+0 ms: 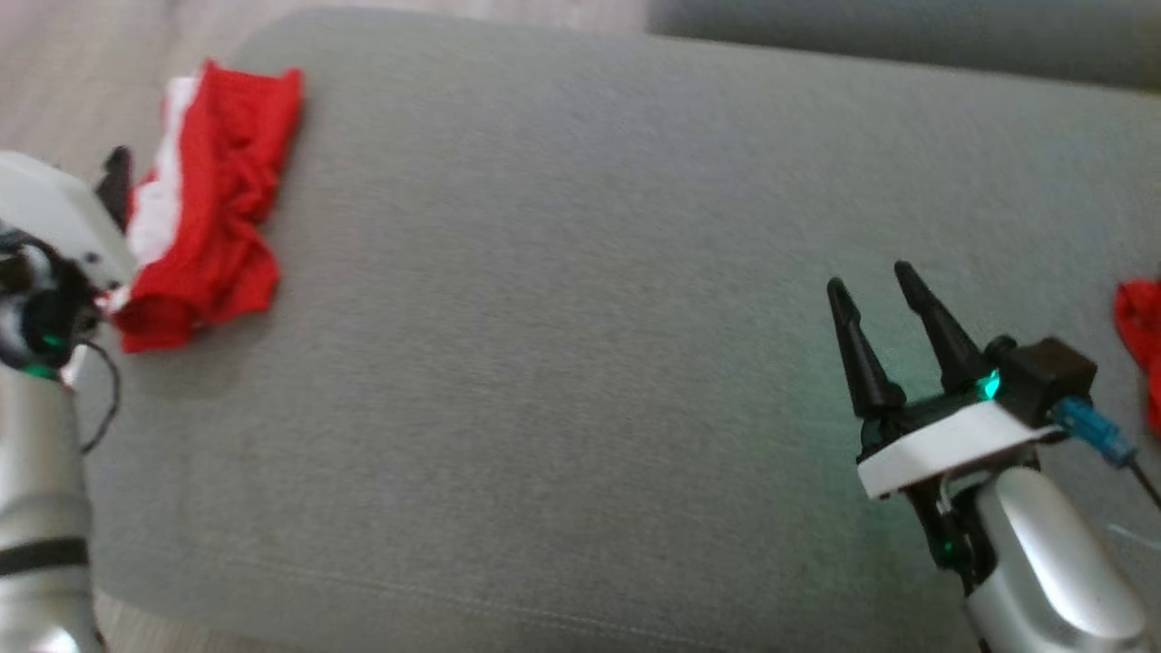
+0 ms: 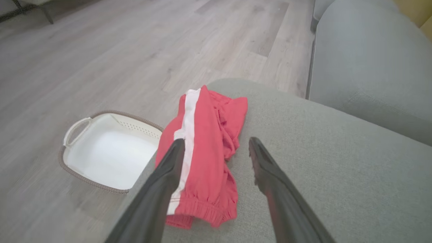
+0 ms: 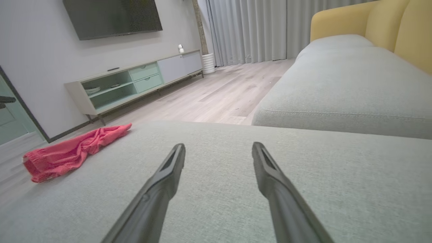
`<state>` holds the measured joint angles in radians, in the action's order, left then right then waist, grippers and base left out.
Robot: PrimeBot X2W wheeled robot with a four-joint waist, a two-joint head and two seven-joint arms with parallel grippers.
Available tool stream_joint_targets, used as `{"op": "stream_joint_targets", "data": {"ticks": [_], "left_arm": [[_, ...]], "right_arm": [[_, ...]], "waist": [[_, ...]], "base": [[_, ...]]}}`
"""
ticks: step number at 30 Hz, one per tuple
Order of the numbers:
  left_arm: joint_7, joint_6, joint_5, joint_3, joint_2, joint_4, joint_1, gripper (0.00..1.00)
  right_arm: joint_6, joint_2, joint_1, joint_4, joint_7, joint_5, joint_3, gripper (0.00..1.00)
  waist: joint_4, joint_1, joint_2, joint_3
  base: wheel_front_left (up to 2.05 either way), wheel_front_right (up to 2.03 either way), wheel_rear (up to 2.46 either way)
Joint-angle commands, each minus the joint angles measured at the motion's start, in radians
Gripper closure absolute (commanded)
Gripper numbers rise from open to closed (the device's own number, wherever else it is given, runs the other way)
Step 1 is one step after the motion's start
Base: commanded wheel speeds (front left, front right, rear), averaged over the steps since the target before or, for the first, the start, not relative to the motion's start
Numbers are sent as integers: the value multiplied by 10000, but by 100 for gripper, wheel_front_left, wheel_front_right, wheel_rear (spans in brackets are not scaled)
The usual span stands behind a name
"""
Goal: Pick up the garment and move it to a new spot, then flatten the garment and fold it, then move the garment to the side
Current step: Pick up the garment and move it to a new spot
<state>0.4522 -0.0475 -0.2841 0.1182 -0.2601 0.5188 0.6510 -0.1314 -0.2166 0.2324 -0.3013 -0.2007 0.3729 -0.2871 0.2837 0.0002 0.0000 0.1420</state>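
Left gripper (image 2: 216, 141) first: both fingers spread wide, nothing pinched between them. They're poised right over the garment (image 2: 206, 152). In the left wrist view, my left finger (image 2: 168, 168) crosses its white stripe. Touching the cloth or just above it? I cannot tell.

The garment is red with one white stripe down its length, bunched and wrinkled. It lies at the left end of the grey cushion (image 1: 580, 363), stripe side along the cushion's edge. Its gathered hem points toward my left wrist. In the head view it sits at the upper left, just beside my left wrist housing.

Down on the wooden floor (image 2: 101, 50), near that end of the cushion, there's a white basket (image 2: 91, 182) with a brown rim.

Over to the right gripper (image 1: 869, 277): jaws apart here too, holding nothing, bare grey fabric showing between the fingers. It's at the right part of the cushion, well apart from the garment. In the right wrist view the garment shows far off at the left, a low red heap at the cushion's edge.

A second bit of red cloth (image 1: 1141, 336) peeks in at the right edge of the head view, near my right wrist.

Beyond the cushion I see a grey sofa (image 3: 354, 77) with a yellow back, a low TV stand (image 3: 135, 81) along the wall and pale curtains (image 3: 249, 30).
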Motion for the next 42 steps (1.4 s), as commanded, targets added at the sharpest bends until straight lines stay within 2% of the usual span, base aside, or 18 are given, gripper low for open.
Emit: {"op": "stream_joint_targets", "data": {"ticks": [1, 5, 10, 15, 17, 18, 19, 21, 22, 26, 31, 37, 42], "left_arm": [[382, 21, -196, 529, -680, 289, 773, 0], [986, 183, -302, 747, -1217, 1768, 1246, 0], [827, 446, -77, 769, -1773, 3224, 1279, 0], [851, 444, -50, 683, -1856, 4123, 1209, 0], [888, 305, 26, 512, -1842, 4450, 1155, 2], [914, 198, -47, 510, -1779, 4612, 1128, 18], [897, 111, -127, 519, -1689, 4779, 1093, 42], [810, 14, -163, 462, -1602, 5041, 1125, 97], [726, -17, -152, 420, -1585, 5139, 1161, 100], [165, -226, -199, 351, -1650, 5412, 1407, 100], [-610, -600, 130, -203, -2034, 5330, 1997, 100], [-1194, -819, 603, -1619, -2128, 4675, 2893, 100], [-1246, -828, 207, -3211, -1893, 3552, 3113, 100]], "right_arm": [[7, -134, 392, 355, -6, 89, -233, 0], [7, -126, 686, 379, -20, 123, -350, 0], [7, -143, 1019, 333, -70, 181, -469, 0], [7, -185, 1169, 253, -170, 233, -451, 0], [7, -189, 1205, 231, -238, 240, -424, 0], [7, -187, 1216, 205, -262, 239, -409, 0], [7, -181, 1224, 172, -280, 242, -395, 0], [7, -154, 1238, 82, -305, 241, -386, 0], [7, -140, 1241, 35, -312, 246, -393, 0], [7, -107, 1257, -159, -343, 304, -483, 0], [7, -37, 1099, -406, -430, 434, -526, 0], [7, 145, 602, -742, -535, 634, -482, 0], [7, 251, 173, -863, -570, 686, -376, 0]], "waist": [[-732, -2, 0, 707], [-1244, -2, 0, 1223], [-1720, -2, 0, 1773], [-1831, -2, 0, 1969], [-1823, -2, 0, 2001], [-1805, -2, 0, 1999], [-1780, -2, 0, 1989], [-1716, -2, 0, 1938], [-1683, -2, 0, 1902], [-1565, -2, 0, 1624], [-1505, -2, 0, 887], [-1596, -2, 0, -491], [-1826, -2, 0, -1246]], "base": [[0, 0, 0], [0, 0, 0], [0, 0, 0], [0, 0, 0], [0, 0, 0], [0, 0, 0], [0, 0, 0], [0, 0, 0], [0, 0, 0], [0, 0, 0], [0, 0, 0], [0, 0, 0], [0, 0, 0]]}}
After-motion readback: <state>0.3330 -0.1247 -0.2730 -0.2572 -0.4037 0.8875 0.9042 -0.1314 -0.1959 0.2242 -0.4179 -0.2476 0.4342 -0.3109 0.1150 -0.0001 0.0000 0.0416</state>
